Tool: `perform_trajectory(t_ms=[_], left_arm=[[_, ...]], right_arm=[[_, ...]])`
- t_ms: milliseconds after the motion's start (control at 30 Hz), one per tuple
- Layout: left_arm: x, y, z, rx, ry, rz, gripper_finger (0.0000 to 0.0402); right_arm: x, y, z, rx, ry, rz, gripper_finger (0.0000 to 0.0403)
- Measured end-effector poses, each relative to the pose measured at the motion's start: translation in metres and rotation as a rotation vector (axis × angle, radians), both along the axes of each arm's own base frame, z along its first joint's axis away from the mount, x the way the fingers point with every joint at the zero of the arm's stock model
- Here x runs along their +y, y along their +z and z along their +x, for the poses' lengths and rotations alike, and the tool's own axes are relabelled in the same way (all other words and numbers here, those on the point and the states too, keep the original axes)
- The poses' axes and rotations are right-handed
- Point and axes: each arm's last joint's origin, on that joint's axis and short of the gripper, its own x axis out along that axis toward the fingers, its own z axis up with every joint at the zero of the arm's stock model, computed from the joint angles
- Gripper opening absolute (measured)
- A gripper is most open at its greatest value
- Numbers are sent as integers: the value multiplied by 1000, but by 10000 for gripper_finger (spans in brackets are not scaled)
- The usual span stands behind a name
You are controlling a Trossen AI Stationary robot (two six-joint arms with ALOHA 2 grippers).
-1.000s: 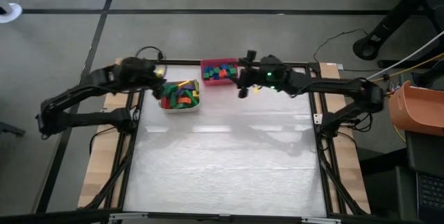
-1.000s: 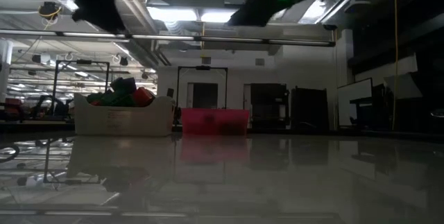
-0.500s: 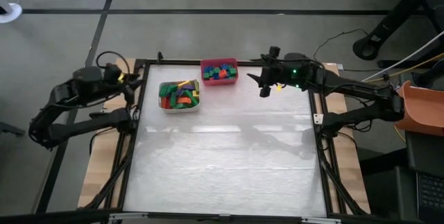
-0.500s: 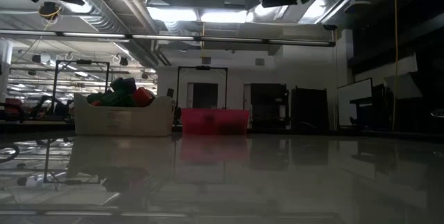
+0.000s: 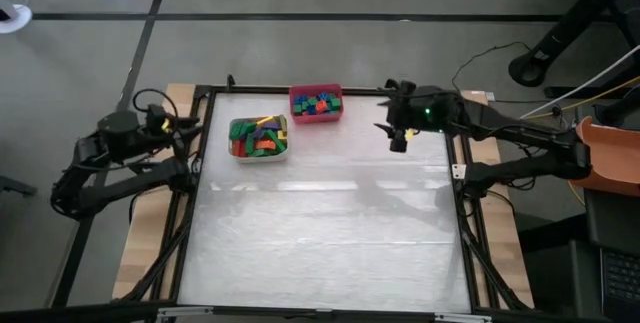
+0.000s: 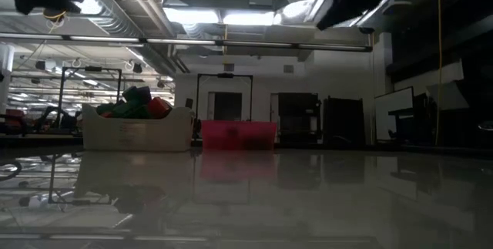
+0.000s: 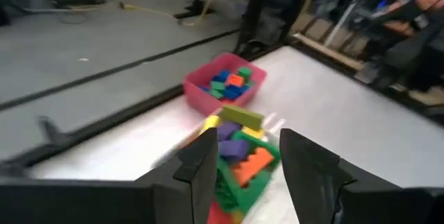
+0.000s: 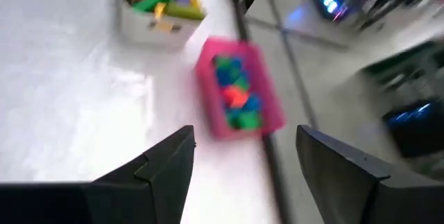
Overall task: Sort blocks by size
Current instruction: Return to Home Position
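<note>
Nearest, a bare stretch of glossy white tabletop [image 5: 330,243], filling the dial from 3 round through 6 to 9 o'clock. Farther back, at about 11 o'clock, a white rectangular plastic bin [image 5: 258,157], heaped above its rim with long and chunky plastic blocks [image 5: 258,135] in green, red, purple, yellow and orange. Just beyond, at 12 o'clock against the table's far edge and just beside the white one, a smaller pink-red rectangular plastic bin [image 5: 316,120], filled with short squarish plastic blocks [image 5: 318,103] in blue, green and orange. Between 1 and 2 o'clock, raised above the far right part of the table, the right gripper [image 8: 244,132], dark fingers spread wide with nothing between them, green light glowing on the wrist behind. At 10 o'clock, off the table past its left rail, the left gripper [image 7: 248,141], fingers parted and likewise released, facing both bins. Farthest, seen level across the table, a dim hall with a dark doorway [image 6: 224,95] under bright ceiling lights [image 6: 223,16].
</note>
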Motion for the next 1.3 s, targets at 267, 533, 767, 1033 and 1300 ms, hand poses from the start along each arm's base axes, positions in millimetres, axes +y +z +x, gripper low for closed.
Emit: perform_trajectory(t_ms=[267,533,767,1033,1300], left_arm=[[1,-34,14,-157,-173,-23,143],[11,-51,39,-254,-281,27,143],[19,-74,55,-274,-293,43,143],[26,-104,72,-316,-322,54,143],[31,-138,83,-276,-331,61,143]], right_arm=[[12,-47,-27,-194,26,151,250],[24,-105,-60,-566,81,226,250],[29,-135,-78,-691,91,257,250],[32,-151,-85,-654,128,193,250],[35,-177,-92,-576,161,175,250]])
